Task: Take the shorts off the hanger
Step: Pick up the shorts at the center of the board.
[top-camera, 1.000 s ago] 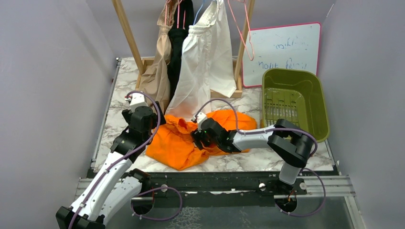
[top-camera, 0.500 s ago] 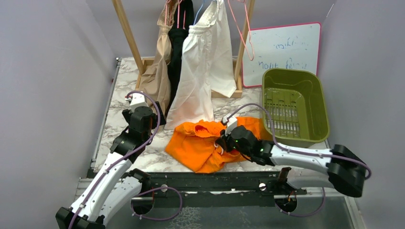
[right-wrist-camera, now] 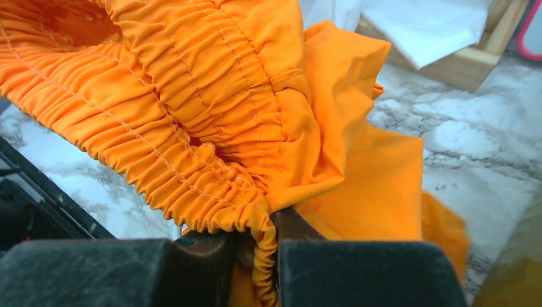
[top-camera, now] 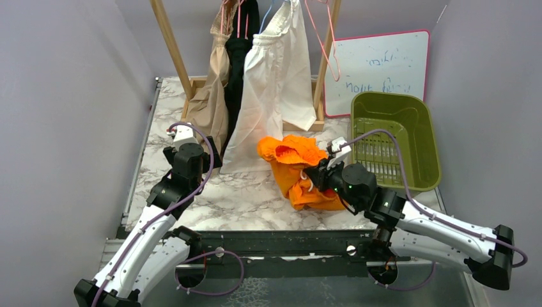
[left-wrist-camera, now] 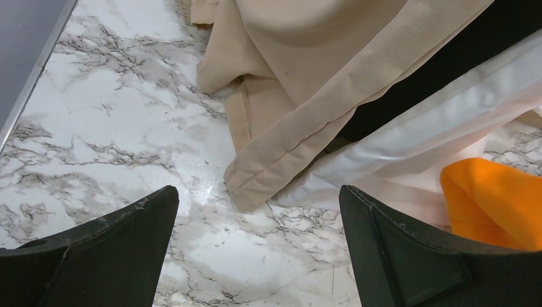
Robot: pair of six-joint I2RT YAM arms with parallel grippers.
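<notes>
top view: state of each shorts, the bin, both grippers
bright orange fabric shorts: off hanger, waistband gripped
cream-white fabric shorts: hanging
black fabric shorts: hanging
tan-beige fabric shorts: hanging
olive-green plastic bin: upright, empty
left gripper: open
right gripper: shut on orange shorts

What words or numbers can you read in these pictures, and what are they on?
Whiteboard: two lines of blue handwriting, too blurred to read.
Orange shorts: no words, label or number shows.
Bin: no words or number shows.
</notes>
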